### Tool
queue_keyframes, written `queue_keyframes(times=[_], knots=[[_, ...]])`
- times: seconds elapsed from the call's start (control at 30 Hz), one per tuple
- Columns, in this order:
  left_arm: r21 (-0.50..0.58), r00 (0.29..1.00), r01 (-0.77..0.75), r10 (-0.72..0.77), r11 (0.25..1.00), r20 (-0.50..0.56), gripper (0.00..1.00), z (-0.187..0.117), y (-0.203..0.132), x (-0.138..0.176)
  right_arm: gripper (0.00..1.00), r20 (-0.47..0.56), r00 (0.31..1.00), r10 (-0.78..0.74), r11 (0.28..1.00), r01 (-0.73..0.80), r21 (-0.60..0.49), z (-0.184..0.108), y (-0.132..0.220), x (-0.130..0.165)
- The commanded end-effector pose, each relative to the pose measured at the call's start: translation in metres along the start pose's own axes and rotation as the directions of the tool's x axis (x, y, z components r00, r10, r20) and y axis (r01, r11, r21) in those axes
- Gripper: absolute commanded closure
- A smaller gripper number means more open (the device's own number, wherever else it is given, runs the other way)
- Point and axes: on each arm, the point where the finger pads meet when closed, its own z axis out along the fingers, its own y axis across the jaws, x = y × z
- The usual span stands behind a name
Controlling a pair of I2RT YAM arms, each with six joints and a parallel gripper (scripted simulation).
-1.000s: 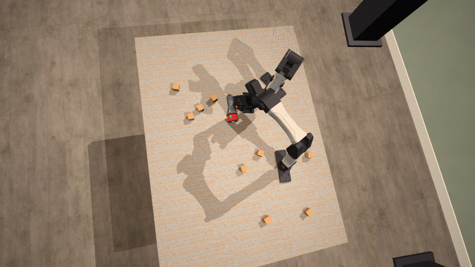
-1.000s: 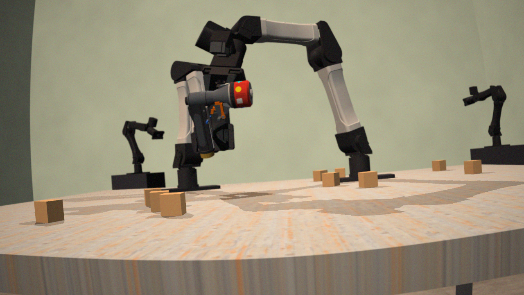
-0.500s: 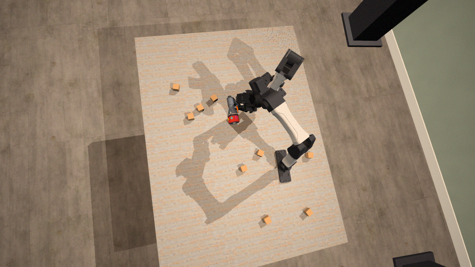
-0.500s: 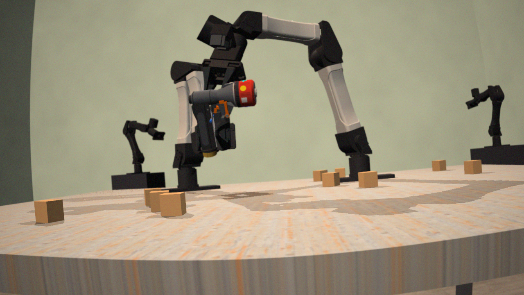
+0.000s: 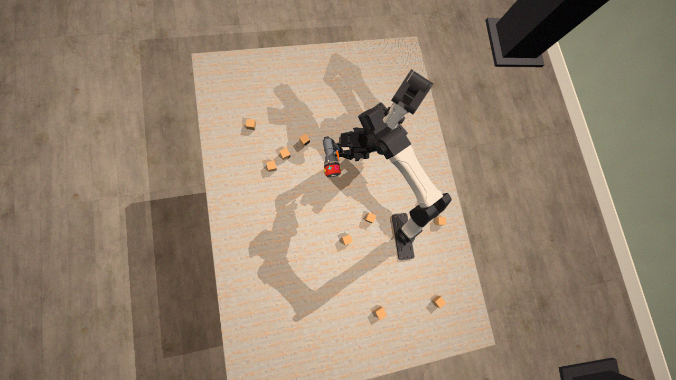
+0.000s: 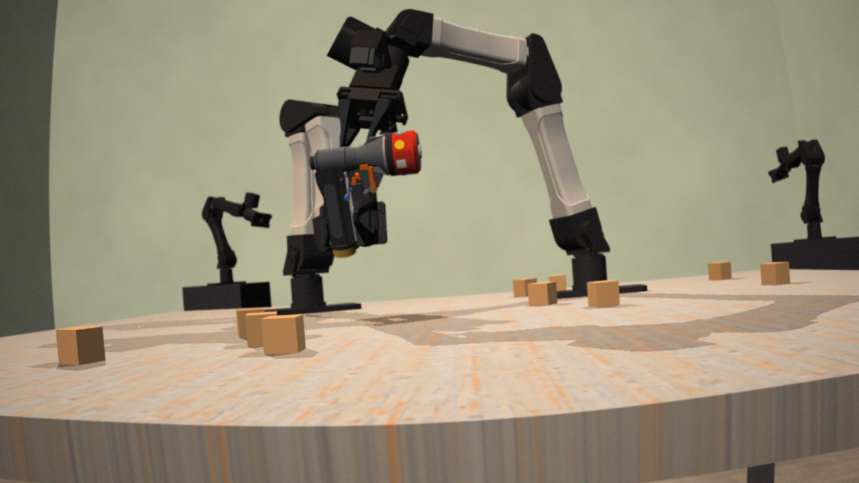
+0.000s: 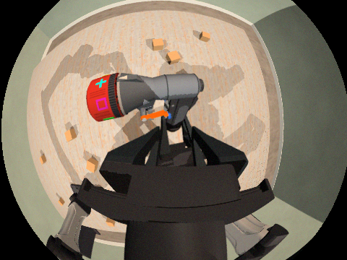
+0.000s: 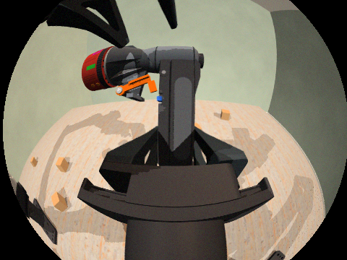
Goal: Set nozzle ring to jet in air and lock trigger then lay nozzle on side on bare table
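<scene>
Grey hose nozzle, red spray ring (image 5: pixel 329 150) (image 6: pixel 345 158) (image 7: pixel 181 86) (image 8: pixel 183 105) — aloft, handle clamped in my right gripper (image 6: pixel 337 225) (image 8: pixel 175 130), likely keeping ring reachable; left gripper (image 5: pixel 341 150) (image 6: pixel 359 143) (image 7: pixel 176 130) (image 8: pixel 150 34) — part-open, empty, nearby

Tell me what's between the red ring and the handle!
An orange lever and grey nozzle parts lie between the red ring and handle. The right wrist view shows it.
</scene>
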Motion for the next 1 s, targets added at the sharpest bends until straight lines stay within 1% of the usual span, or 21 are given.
queue_keyframes(times=[0.0, 0.03, 0.07, 0.13, 0.2, 0.23, 0.37, 0.57, 0.6, 0.63, 0.67, 0.7, 0.77, 0.87, 0.97], knots=[[0.028, 1.0, 0.01, -0.011, 1.0, 0.024, 0.63, -0.02, -0.004, -0.004, 0.64, 0.105, 0.987, 0.118, 0.993, -0.118, -0.009, 0.007, 0.006, -0.037], [0.011, 1.0, 0.02, -0.021, 1.0, 0.023, 0.63, -0.016, 0.001, -0.008, 0.64, 0.105, 0.987, 0.118, 0.993, -0.118, -0.009, 0.007, 0.006, -0.037], [0.033, 1.0, 0.012, -0.012, 0.999, 0.028, 0.63, -0.027, -0.003, -0.005, 0.64, 0.105, 0.987, 0.118, 0.993, -0.118, -0.009, 0.007, 0.006, -0.037], [0.035, 0.999, 0.013, -0.014, 0.999, 0.031, 0.63, -0.032, -0.002, -0.006, 0.64, 0.105, 0.987, 0.118, 0.993, -0.118, -0.009, 0.007, 0.006, -0.037], [0.033, 0.999, 0.015, -0.016, 0.999, 0.031, 0.63, -0.033, -0.002, -0.006, 0.64, 0.105, 0.987, 0.118, 0.993, -0.118, -0.009, 0.007, 0.006, -0.037], [0.02, 1.0, 0.011, -0.011, 1.0, 0.024, 0.63, -0.029, -0.002, -0.005, 0.64, 0.105, 0.987, 0.118, 0.993, -0.118, -0.009, 0.007, 0.006, -0.037], [0.016, 1.0, 0.01, -0.01, 1.0, 0.022, 0.63, -0.034, -0.002, -0.004, 0.64, 0.105, 0.987, 0.118, 0.993, -0.118, -0.009, 0.007, 0.006, -0.037], [0.001, 1.0, 0.004, -0.004, 1.0, 0.013, 0.63, -0.032, -0.002, -0.002, 0.64, 0.105, 0.987, 0.118, 0.993, -0.118, -0.009, 0.007, 0.006, -0.037], [-0.003, 1.0, 0.017, -0.017, 1.0, 0.018, 0.63, -0.034, 0.002, -0.007, 0.64, 0.105, 0.987, 0.118, 0.993, -0.118, -0.009, 0.007, 0.006, -0.037], [-0.01, 1.0, -0.002, 0.002, 1.0, 0.005, 0.63, -0.03, -0.003, 0.001, 0.64, 0.105, 0.987, 0.118, 0.993, -0.118, -0.009, 0.007, 0.006, -0.037], [0.003, 1.0, 0.004, -0.004, 1.0, 0.014, 0.63, -0.038, -0.002, -0.002, 0.64, 0.105, 0.987, 0.118, 0.993, -0.118, -0.009, 0.007, 0.006, -0.037], [0.007, 1.0, 0.006, -0.006, 1.0, 0.017, 0.63, -0.041, -0.001, -0.002, 0.64, 0.105, 0.987, 0.118, 0.993, -0.118, -0.009, 0.007, 0.006, -0.037], [-0.012, 1.0, 0.001, -0.001, 1.0, 0.007, 0.63, -0.035, -0.002, 0.0, 0.64, 0.105, 0.987, 0.118, 0.993, -0.118, -0.009, 0.007, 0.006, -0.037], [-0.003, 1.0, 0.004, -0.004, 1.0, 0.012, 0.63, -0.044, -0.001, -0.002, 0.64, 0.105, 0.987, 0.118, 0.993, -0.118, -0.009, 0.007, 0.006, -0.037], [-0.013, 1.0, 0.008, -0.008, 1.0, 0.01, 0.63, -0.042, 0.0, -0.003, 0.64, 0.105, 0.987, 0.118, 0.993, -0.118, -0.009, 0.007, 0.006, -0.037]])
